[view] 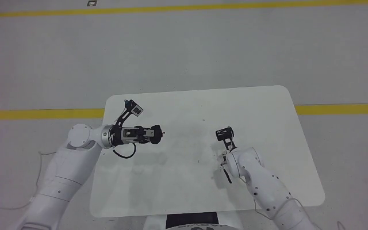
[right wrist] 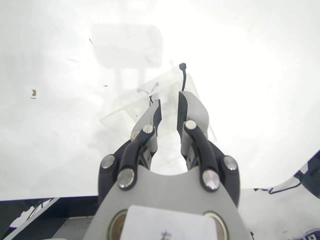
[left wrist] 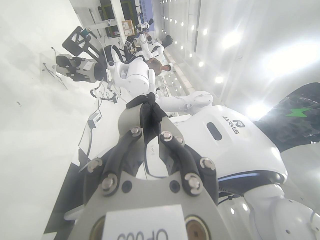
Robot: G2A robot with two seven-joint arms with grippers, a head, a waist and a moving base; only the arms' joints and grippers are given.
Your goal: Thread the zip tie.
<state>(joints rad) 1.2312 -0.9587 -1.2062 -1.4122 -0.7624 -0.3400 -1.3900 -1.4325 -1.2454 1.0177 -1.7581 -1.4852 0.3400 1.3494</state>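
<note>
White tabletop (view: 259, 103), thin black zip tie (right wrist: 184, 77)

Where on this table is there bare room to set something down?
Bare: the table along its far edge, and the middle between left pincer and right pincer. Crowded: around the clear stand and zip tie.

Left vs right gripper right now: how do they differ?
The left gripper is shut; the right gripper is open, a gap between its pads. The left gripper lies level above the table, aimed sideways; the right gripper points down at the zip tie and clear holder. Both have grey fingers with black pads.
</note>
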